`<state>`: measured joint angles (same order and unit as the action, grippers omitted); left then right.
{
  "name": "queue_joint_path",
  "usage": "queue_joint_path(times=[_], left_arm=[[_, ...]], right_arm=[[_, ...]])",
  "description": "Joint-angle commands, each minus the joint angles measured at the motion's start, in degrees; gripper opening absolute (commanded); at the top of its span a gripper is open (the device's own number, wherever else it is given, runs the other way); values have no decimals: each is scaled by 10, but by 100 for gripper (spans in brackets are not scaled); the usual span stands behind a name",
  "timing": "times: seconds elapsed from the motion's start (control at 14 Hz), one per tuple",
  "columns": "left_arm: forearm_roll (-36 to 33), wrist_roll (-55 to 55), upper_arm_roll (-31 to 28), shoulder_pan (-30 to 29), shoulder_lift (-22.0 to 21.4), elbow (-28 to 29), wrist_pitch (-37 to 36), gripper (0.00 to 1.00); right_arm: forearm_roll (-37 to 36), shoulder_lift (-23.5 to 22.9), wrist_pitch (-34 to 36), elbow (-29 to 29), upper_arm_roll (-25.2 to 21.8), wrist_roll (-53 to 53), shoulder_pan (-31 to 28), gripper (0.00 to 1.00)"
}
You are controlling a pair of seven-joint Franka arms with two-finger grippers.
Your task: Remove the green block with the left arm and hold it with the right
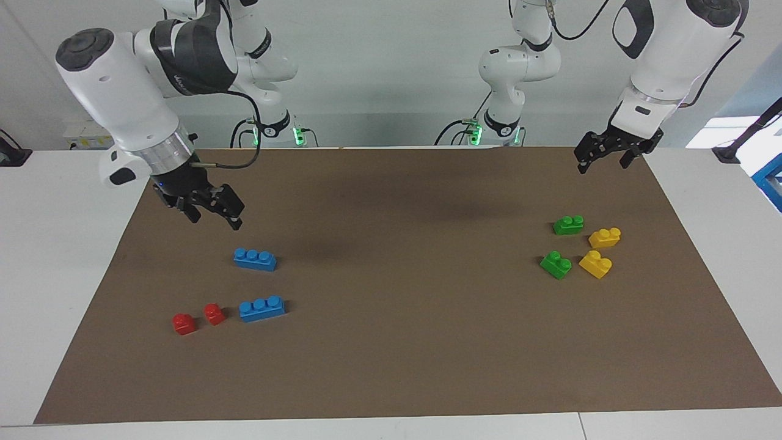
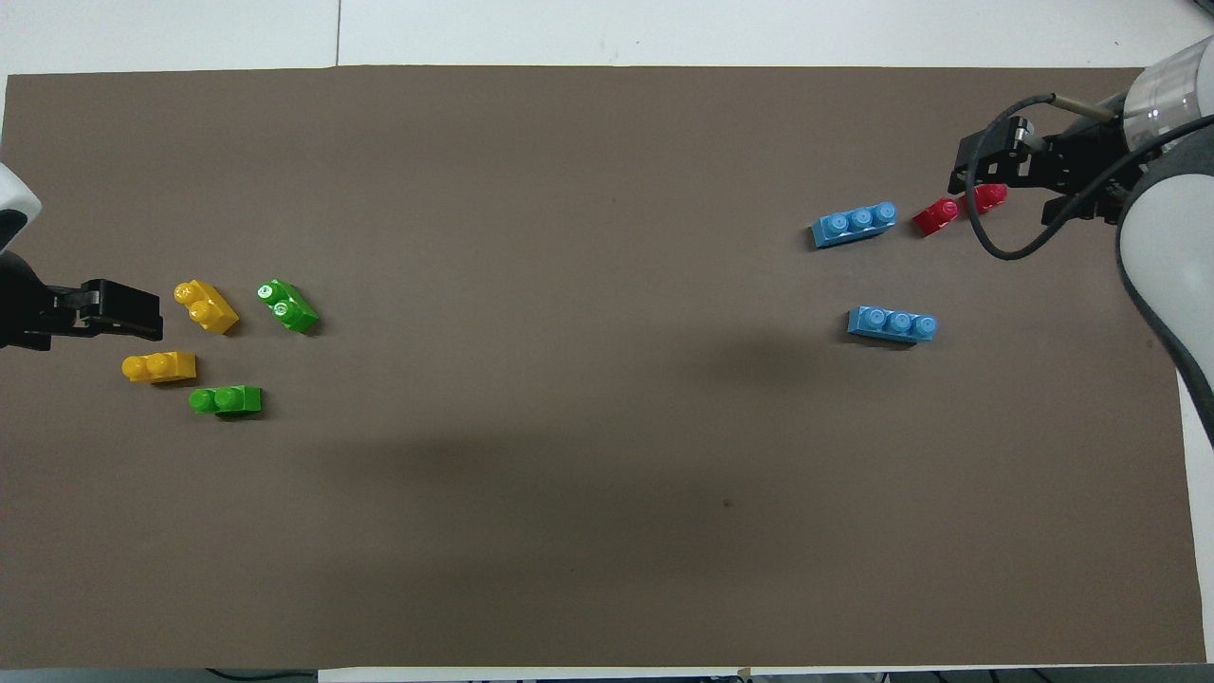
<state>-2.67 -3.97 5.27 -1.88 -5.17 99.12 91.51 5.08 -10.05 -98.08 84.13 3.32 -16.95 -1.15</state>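
Two green blocks lie on the brown mat toward the left arm's end: one [image 1: 568,225] [image 2: 226,399] nearer to the robots, the other [image 1: 556,264] [image 2: 289,305] farther. Both stand free, beside two yellow bricks. My left gripper [image 1: 605,164] [image 2: 152,313] is open and empty, raised over the mat's edge beside the yellow bricks, apart from both green blocks. My right gripper [image 1: 215,220] [image 2: 996,180] is open and empty, raised over the mat at the right arm's end, over the spot by the red bricks.
Two yellow two-stud bricks [image 1: 605,237] [image 1: 595,264] lie next to the green blocks. Two blue three-stud bricks [image 1: 255,259] [image 1: 261,308] and two small red bricks [image 1: 184,323] [image 1: 214,313] lie toward the right arm's end. The brown mat [image 1: 391,342] covers the table.
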Motion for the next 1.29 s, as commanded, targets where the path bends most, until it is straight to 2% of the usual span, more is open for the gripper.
queue_joint_path(times=[0.0,0.29,0.43,0.57,0.71,1.21], left_arm=[[2,19,-2,2,-21,22,1,100],[2,32,-1,2,-13,9,16,100],[10,27,1,0,-14,8,17,100],[46,10,-2,-3,-13,8,23,100],[46,-6,-2,-3,-12,6,24,100],[46,-4,-2,-2,-14,7,16,100]], right_arm=[[-14,29,27,20,2,53,-16,100],[-18,66,71,37,2,68,-25,100],[-18,99,75,69,2,68,-25,100],[-18,112,76,81,3,68,-18,100],[-18,135,74,108,3,65,-17,100],[-19,142,70,105,2,69,-18,100]])
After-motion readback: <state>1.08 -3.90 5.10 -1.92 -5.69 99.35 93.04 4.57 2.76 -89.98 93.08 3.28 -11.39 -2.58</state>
